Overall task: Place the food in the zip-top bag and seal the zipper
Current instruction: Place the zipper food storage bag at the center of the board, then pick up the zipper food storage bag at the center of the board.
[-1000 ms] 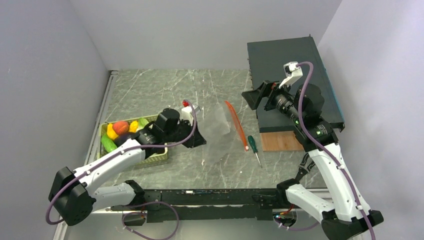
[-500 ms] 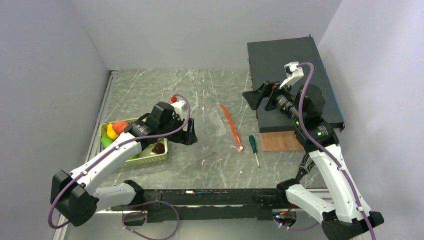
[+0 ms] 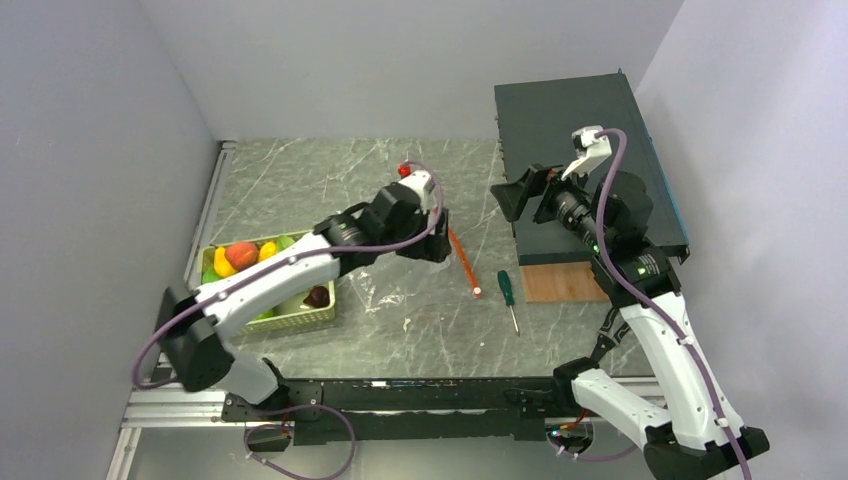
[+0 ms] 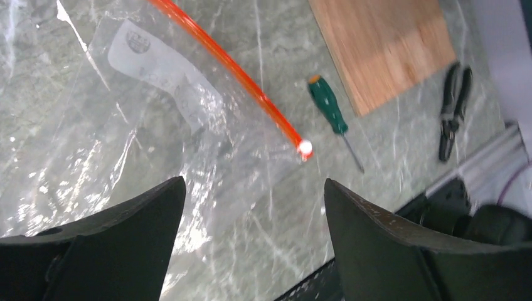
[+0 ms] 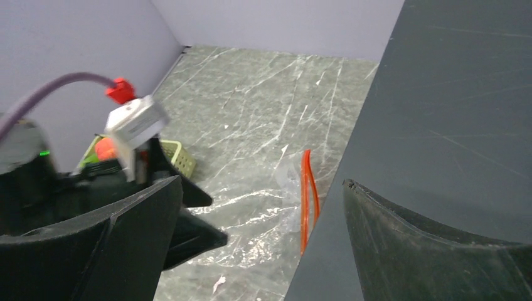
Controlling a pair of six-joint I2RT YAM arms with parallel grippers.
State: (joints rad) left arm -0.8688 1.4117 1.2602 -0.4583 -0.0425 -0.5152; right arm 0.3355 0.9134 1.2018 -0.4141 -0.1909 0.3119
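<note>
— So, where is the left gripper (image 4: 253,182)?

— Out over the middle of the table (image 3: 300,180), above the bag (image 4: 125,125). Its fingers are spread wide with nothing between them; the wrist view shows crinkled clear plastic below.

— And the bag itself?

— It lies flat on the table. The zipper (image 4: 238,83) runs slantwise along its right edge, and the white slider (image 4: 305,148) sits at the end nearer the arm bases. I cannot tell whether the mouth is sealed or parted.

— The food?

— The food (image 3: 240,254) I can make out is in the basket (image 3: 310,320) at the left of the table, apart from the bag: orange, yellow and green pieces at the far end, and a dark purple one (half in shadow) near the right wall.

— What lies by the slider?

— A screwdriver (image 4: 329,113) just to its right, not touching it. Past that is a board (image 4: 389,44), then pliers (image 4: 453,113) near the table's edge.

— The right gripper (image 5: 262,182)?

— Raised in the air beside the near-left corner of the box (image 3: 585,130), pointing toward the table's middle. Its fingers gape, and they carry nothing.
</note>
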